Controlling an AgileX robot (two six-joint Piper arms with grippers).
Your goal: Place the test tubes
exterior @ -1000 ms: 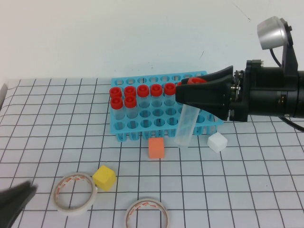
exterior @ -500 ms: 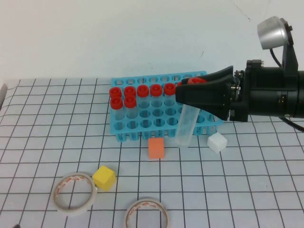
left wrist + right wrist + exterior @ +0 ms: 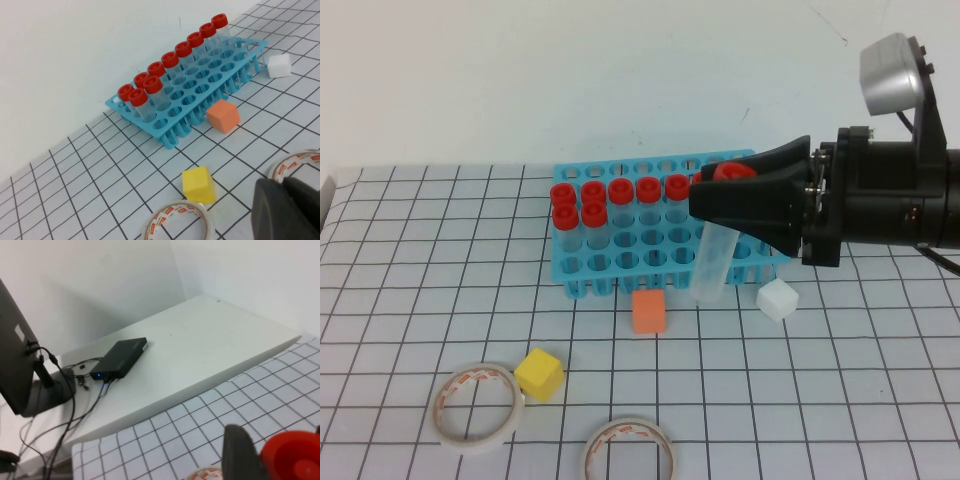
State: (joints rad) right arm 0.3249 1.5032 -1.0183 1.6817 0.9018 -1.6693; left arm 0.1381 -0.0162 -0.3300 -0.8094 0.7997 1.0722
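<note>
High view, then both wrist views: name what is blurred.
High view: sharp; right gripper holds a tube at the rack. Right wrist view: fingers and red cap blur close up. Left wrist view: left gripper, by tape, a dark blur.

— Do we find anything we can read here?
— Nothing. The tape roll (image 3: 477, 405) on the bench (image 3: 840, 400) carries red printing round its inner ring, but we cannot make out a single letter.
— And the second tape roll (image 3: 631, 448)?
— The same red marks, too small for us.
— The test tube (image 3: 712, 265) in the right claw (image 3: 710, 190)?
— We read nothing on it either.
</note>
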